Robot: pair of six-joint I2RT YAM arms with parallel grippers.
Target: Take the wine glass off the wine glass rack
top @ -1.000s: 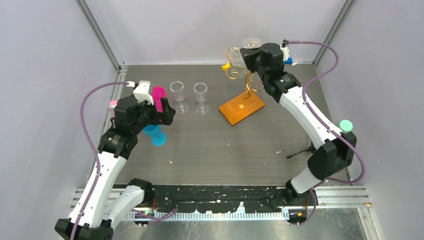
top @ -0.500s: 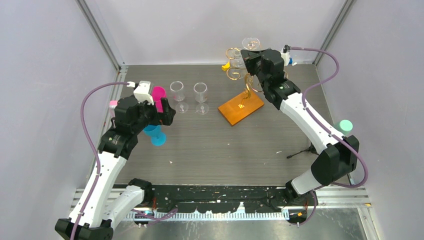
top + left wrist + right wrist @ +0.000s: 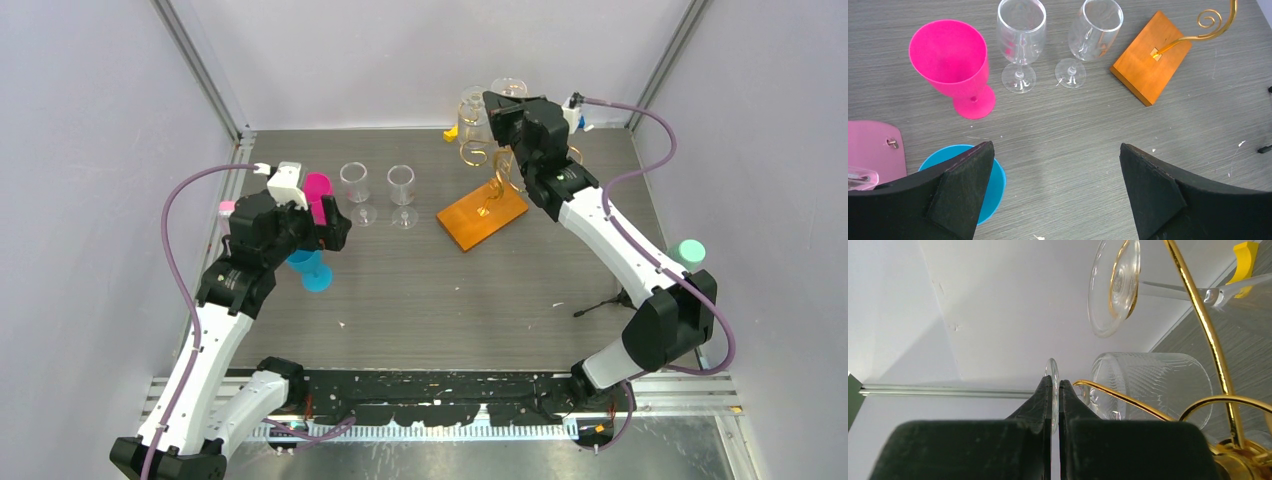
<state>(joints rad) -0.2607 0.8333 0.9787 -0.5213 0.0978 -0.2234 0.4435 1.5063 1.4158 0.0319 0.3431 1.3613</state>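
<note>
The wine glass rack (image 3: 497, 172) is thin gold wire on an orange base (image 3: 483, 216) at the back of the table. My right gripper (image 3: 493, 106) is high at the rack's top, shut on the thin round foot (image 3: 1051, 374) of a clear wine glass (image 3: 1150, 384). That glass's ribbed bowl lies close beside the gold arms (image 3: 1198, 315). A second clear glass's foot (image 3: 1113, 287) rests in a scroll arm above. My left gripper (image 3: 1055, 150) hovers open over the table on the left, holding nothing.
Two clear glasses (image 3: 1020, 30) (image 3: 1095, 25), a pink goblet (image 3: 950, 55) and a blue cup (image 3: 995, 177) stand on the left half. A small black tripod (image 3: 600, 302) and a mint cap (image 3: 691, 250) are at the right. Walls close in behind the rack.
My right gripper has shifted slightly at the rack's top, still shut on the foot. The held glass's bowl now shows just left of the gripper. The left arm has not moved.
</note>
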